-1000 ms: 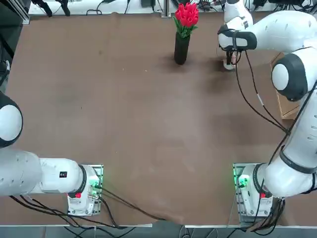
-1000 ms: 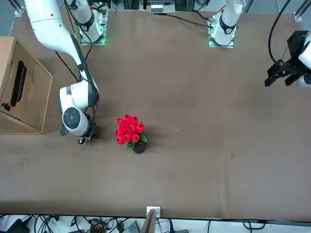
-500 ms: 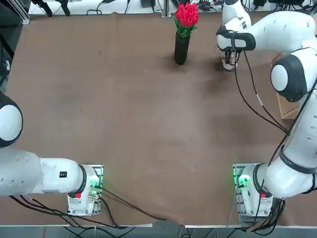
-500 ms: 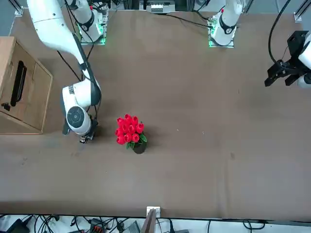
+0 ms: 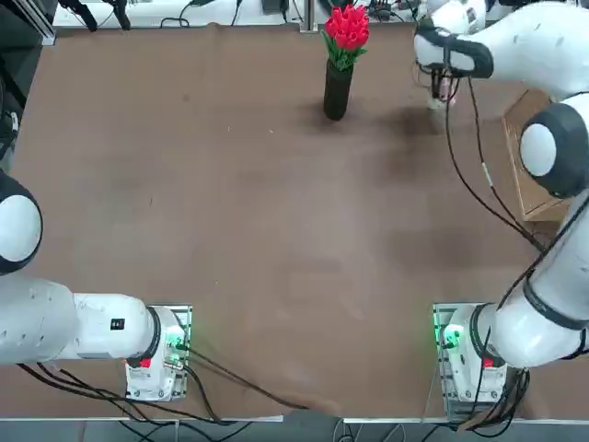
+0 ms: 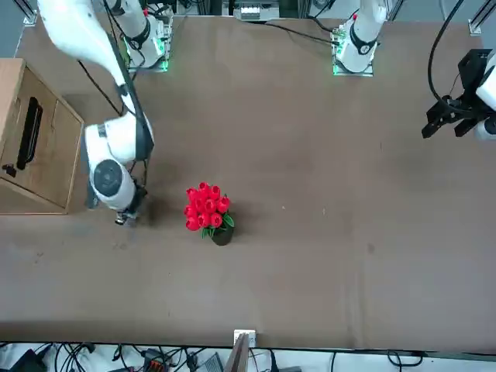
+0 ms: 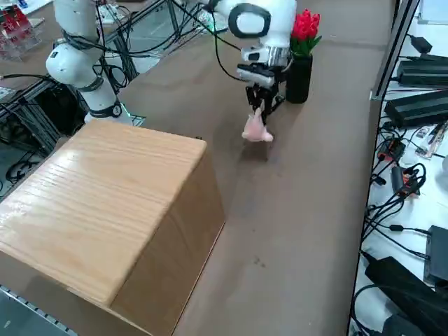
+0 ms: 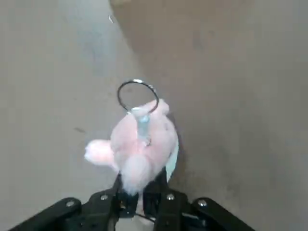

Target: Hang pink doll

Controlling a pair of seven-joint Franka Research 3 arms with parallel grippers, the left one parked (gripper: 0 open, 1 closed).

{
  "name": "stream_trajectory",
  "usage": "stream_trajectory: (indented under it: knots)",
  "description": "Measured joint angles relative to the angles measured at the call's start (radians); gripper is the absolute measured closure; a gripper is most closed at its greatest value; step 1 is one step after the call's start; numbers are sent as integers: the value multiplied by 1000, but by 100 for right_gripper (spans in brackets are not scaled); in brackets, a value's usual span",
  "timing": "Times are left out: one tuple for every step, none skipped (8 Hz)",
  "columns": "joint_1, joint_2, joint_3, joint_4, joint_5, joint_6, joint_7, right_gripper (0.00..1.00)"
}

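Since a second ago the right gripper (image 7: 260,107) has lifted off the table and shifted toward the far edge and the wooden box, and the doll has come up with it. Its two black fingers (image 8: 155,190) are clamped on the pink doll (image 8: 139,148), pinching a tuft of its plush so that the toy hangs below them, clear of the tabletop in the side view (image 7: 256,129). A thin metal ring (image 8: 137,96) on a short silver link stands out from the doll's body, and one small pale ear or limb sticks out to the side. From overhead the gripper (image 5: 441,87) sits near the far edge of the brown table (image 5: 239,212), to the right of the black vase (image 5: 338,89) with its red tulips (image 5: 347,27), near but apart from it. In the front view the gripper (image 6: 122,217) lies between the vase (image 6: 222,235) and the wooden box (image 6: 35,143), which stands at the table's right-hand side as the robot sees it and has a dark slot handle in its face
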Motion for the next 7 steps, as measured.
stream_trajectory:
  knots:
    - [-29,-68,-10,2,1,-40,-113,94]
    - [-72,-124,-14,2,1,-67,-212,94]
    - [-113,-159,-16,1,1,-81,-301,94]
    - [-144,-182,-16,0,3,-96,-383,94]
    - [-176,-195,-16,-1,21,-103,-460,94]
    - [-209,-200,-16,-2,61,-103,-530,94]
    - [-234,-200,-16,-6,86,-103,-569,94]
